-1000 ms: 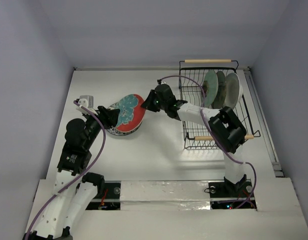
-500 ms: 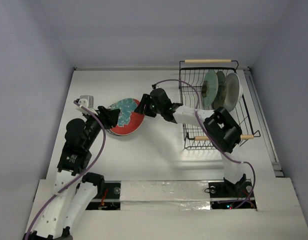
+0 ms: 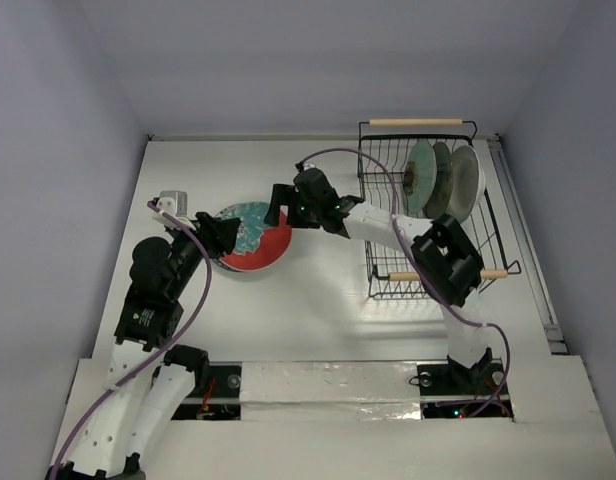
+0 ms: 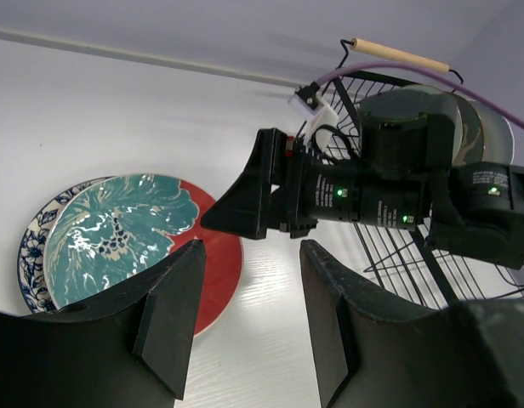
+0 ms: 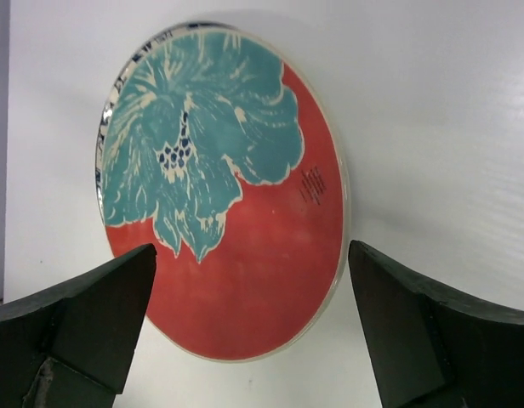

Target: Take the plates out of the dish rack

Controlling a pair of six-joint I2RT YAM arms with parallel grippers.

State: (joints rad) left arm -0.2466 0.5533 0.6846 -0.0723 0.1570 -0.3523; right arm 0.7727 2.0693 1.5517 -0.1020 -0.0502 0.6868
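— Where is the red plate [image 3: 256, 243]?

— Flat on the counter [image 3: 318, 320], toward the left edge and about midway between the far and near edges. It is glossy, round, with a broad teal flower and a thin pale rim. It lies on top of the blue-and-white plate [image 4: 31, 246], whose patterned rim shows only as a crescent on one side.

— And the hands?

— The right hand [image 3: 278, 207] is just off the red plate's far-right rim, its two black wedge-shaped fingers spread wide and gripping nothing. The left hand [image 4: 247, 280] sits at the plate's opposite side, fingers likewise parted and holding nothing (whether they brush the rim, I cannot tell).

— The dish rack [image 3: 388, 270]?

— Along the right edge, reaching the far right corner: a black wire basket with a pale wooden rod handle [image 3: 416, 122] at its far end and another at its near end. Three plates stand upright on edge in its far half, side by side: a pale green plate [image 3: 420, 175], a grey-brown plate [image 3: 441, 180], then a white plate [image 3: 468, 180] nearest the right edge.
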